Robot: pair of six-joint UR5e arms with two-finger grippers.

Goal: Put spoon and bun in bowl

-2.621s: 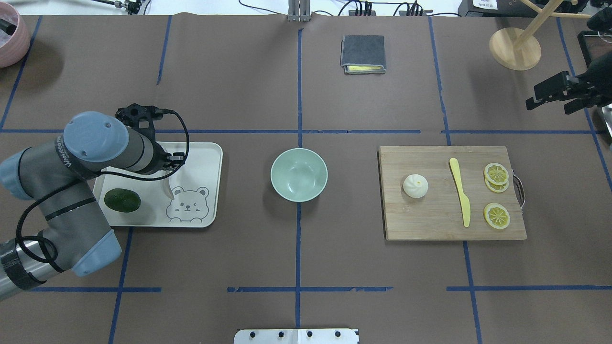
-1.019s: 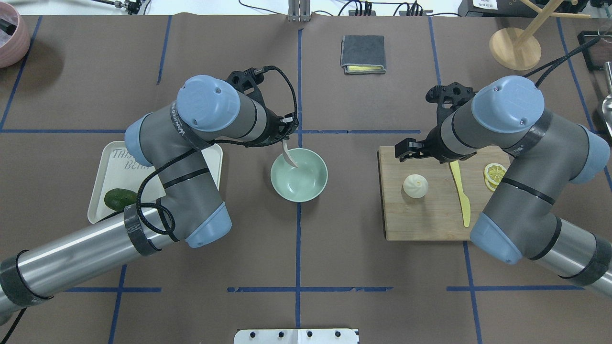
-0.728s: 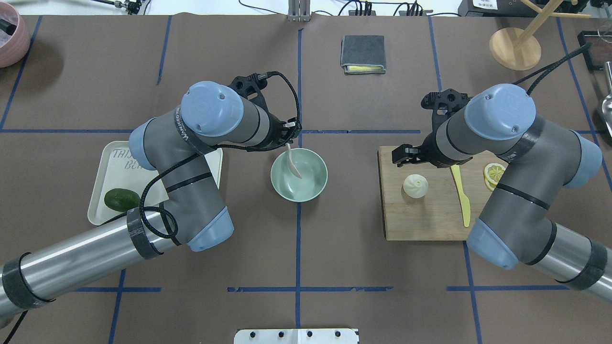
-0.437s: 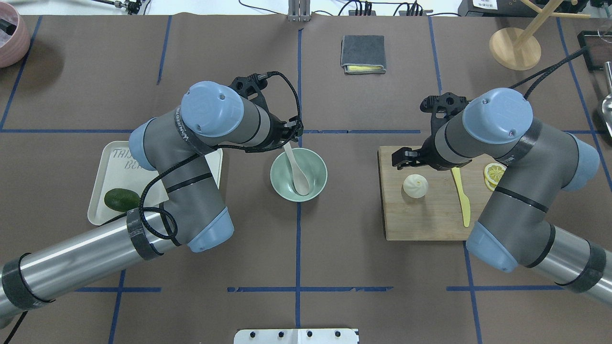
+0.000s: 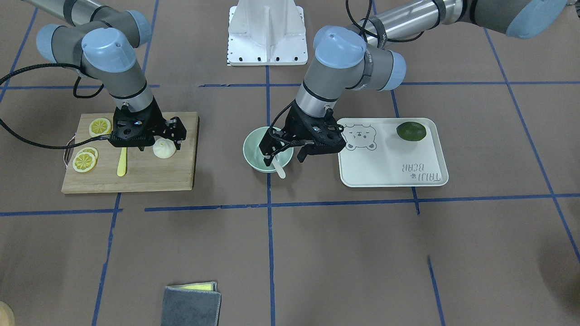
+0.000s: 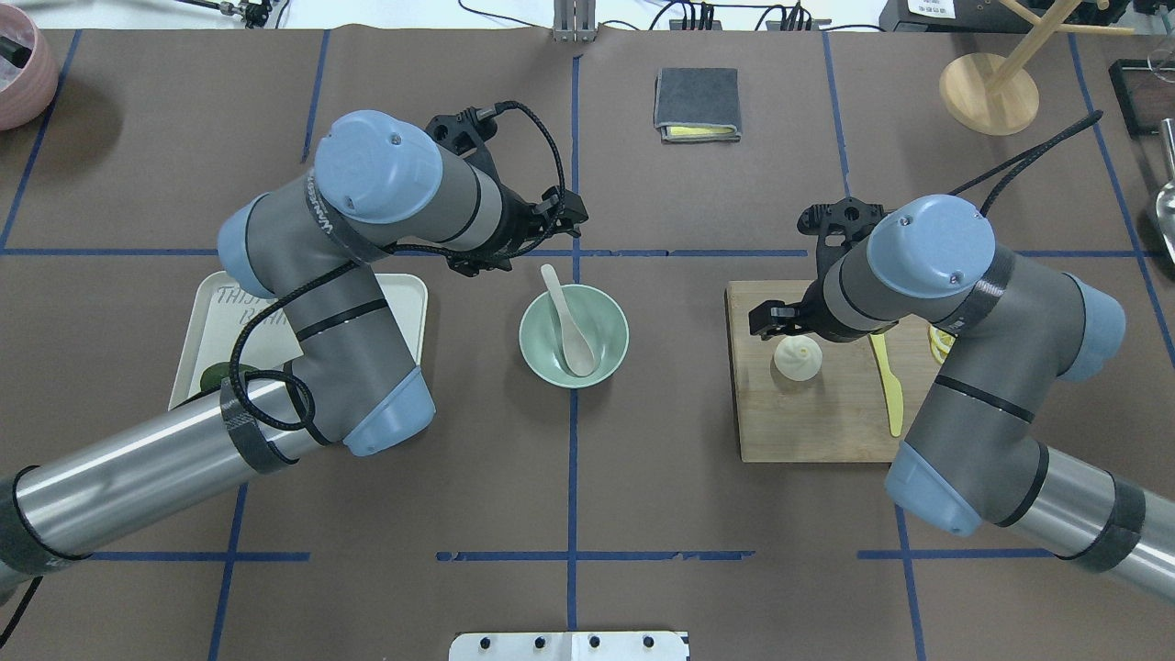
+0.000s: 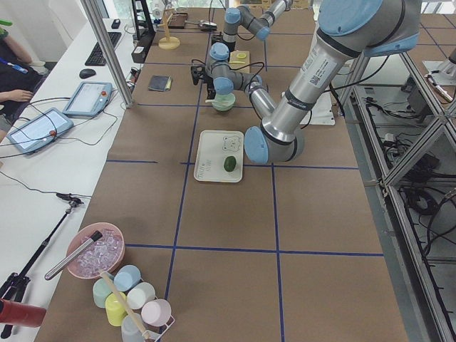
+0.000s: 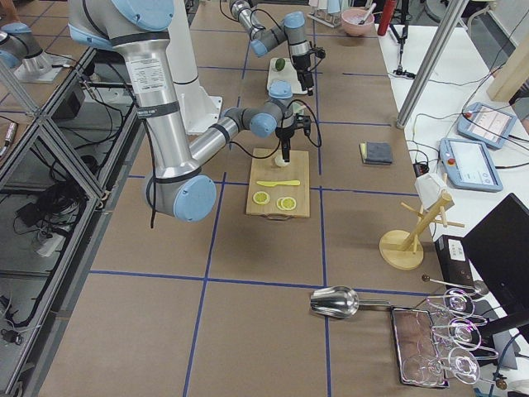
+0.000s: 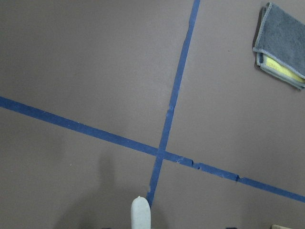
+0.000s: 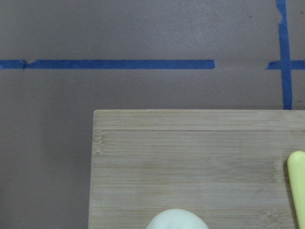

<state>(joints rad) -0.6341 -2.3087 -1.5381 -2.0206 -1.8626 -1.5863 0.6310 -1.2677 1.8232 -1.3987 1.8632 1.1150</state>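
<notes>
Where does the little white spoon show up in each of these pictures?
Front-facing: the spoon is at centre, in the bowl, handle over the near rim.
Overhead: centre, lying across the bowl.
Exterior left: too small to tell.
Exterior right: too small to tell.
Left wrist: an off-white tip at the bottom edge, likely its handle.
Right wrist: not in it.
Shared landmark: the mint-green bowl.

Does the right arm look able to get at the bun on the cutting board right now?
Probably yes. The right hand hangs open just over the bun, nothing lies between them, and the yellow knife sits off to one side on the cutting board.
</notes>
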